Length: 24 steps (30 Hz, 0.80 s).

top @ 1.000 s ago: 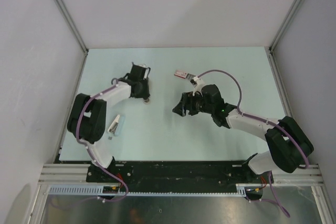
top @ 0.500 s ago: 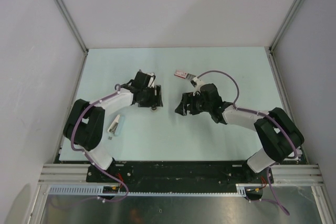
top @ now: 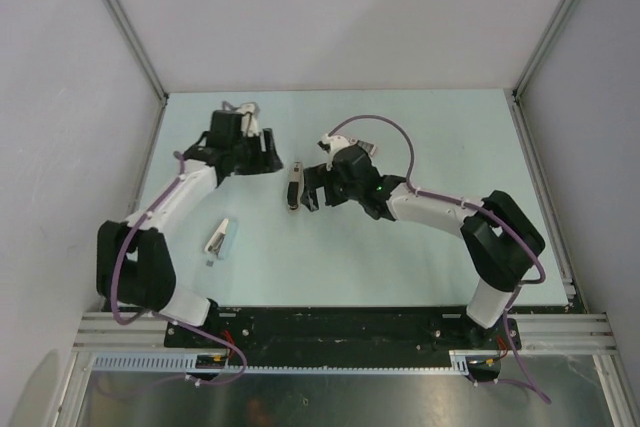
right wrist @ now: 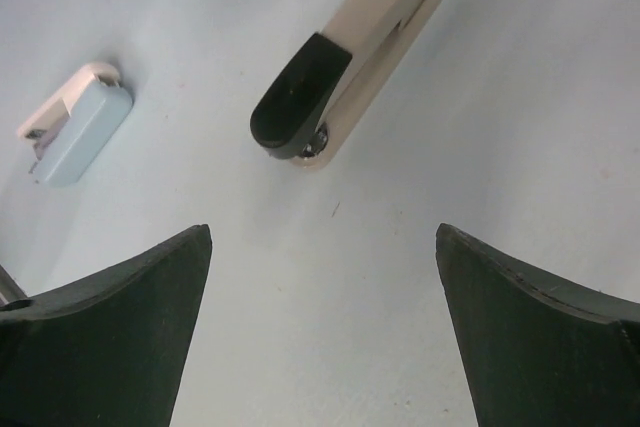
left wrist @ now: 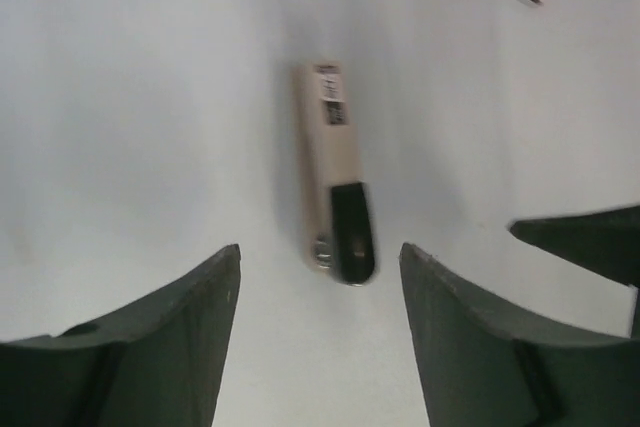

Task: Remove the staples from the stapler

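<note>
Beige-and-black stapler (right wrist: 350, 47), one, lying flat, two hands, left hand (left wrist: 320, 249) and right hand (right wrist: 323, 232), both spread wide, empty.

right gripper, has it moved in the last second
Yes. The right gripper has swung left, away from the table's right edge and closer to the small light-blue item.

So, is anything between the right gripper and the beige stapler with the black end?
Nothing visible. The beige, black-ended stapler lies directly ahead of the open right gripper, with nothing in the gap. The small light-blue item sits off to the left in the right wrist view, apart from the stapler.
</note>
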Tool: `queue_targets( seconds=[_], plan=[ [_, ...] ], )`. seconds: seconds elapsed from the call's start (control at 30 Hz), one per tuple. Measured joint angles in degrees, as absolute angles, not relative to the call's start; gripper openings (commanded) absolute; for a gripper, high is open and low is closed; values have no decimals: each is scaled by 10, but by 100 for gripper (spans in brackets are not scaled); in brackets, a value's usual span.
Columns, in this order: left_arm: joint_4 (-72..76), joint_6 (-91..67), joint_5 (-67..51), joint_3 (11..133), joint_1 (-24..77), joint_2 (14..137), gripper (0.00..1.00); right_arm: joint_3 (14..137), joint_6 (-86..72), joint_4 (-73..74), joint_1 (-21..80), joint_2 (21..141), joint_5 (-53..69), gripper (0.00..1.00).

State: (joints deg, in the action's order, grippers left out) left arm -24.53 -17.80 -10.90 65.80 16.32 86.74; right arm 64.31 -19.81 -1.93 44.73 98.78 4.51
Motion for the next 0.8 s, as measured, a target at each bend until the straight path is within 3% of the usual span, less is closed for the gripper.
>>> queue_targets(
  seconds=[0.3,0.37,0.53,0.8],
  plan=[
    [-250,-123,-96,598,6,807,7,720,-197,57,483,1061,-20,99],
    [-252,-114,-96,588,-12,799,2,780,-206,80,487,1101,-34,98],
    [-254,-78,-104,564,-21,783,9,894,-235,121,493,1178,-62,93],
    [-261,-33,-117,535,-22,765,53,965,-268,168,507,1245,-88,79]
  ],
)
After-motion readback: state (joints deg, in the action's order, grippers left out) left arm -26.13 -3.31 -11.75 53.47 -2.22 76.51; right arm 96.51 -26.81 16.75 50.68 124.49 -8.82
